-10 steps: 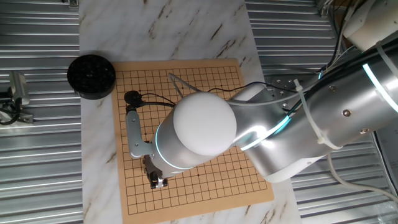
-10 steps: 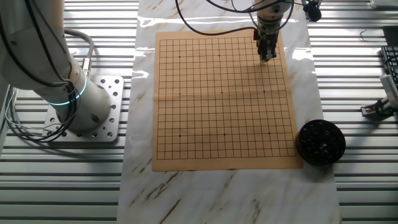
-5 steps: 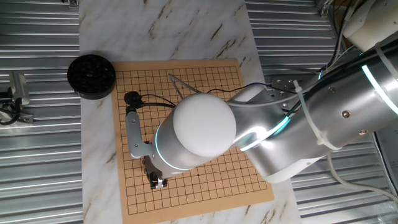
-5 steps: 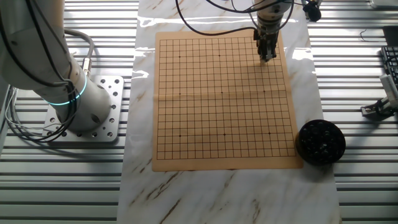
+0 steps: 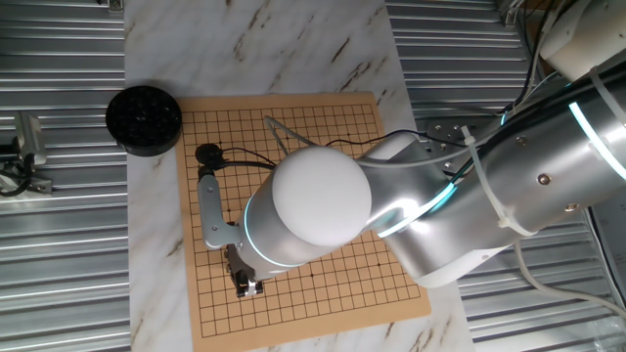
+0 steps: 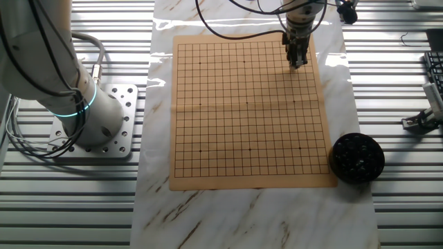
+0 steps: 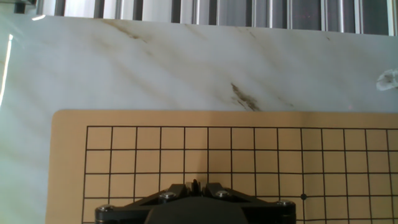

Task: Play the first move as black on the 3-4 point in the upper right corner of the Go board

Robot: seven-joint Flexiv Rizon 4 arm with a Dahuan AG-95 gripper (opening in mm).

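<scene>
The Go board (image 6: 246,111) is lying flat on a white marble-patterned sheet (image 6: 228,214) that is running across the middle of the ribbed metal bench. In the other fixed view the board is sitting closer to the bench's far edge than to the near one, with a faint crease crossing its middle.

The gripper (image 6: 297,61) is pointing straight down over the board's far right corner region in that view, just inside the grid, with its tips at or very near the surface; contact cannot be judged. In one fixed view the same gripper (image 5: 245,284) is showing below the arm's large white joint (image 5: 321,196), near the board's lower left part as that camera sees it. The fingers are sitting close together, leaving only a narrow slit. In the hand view the gripper (image 7: 195,185) is showing as two dark tips almost meeting just above the black housing, over a grid line a few rows in from the board's edge; whether a stone is pinched between them cannot be told.

A round black ribbed bowl (image 6: 356,158) is standing on the sheet just beside the board's near right corner in the other fixed view, well apart from the gripper. Black cables (image 6: 235,28) are trailing down to the wrist.
</scene>
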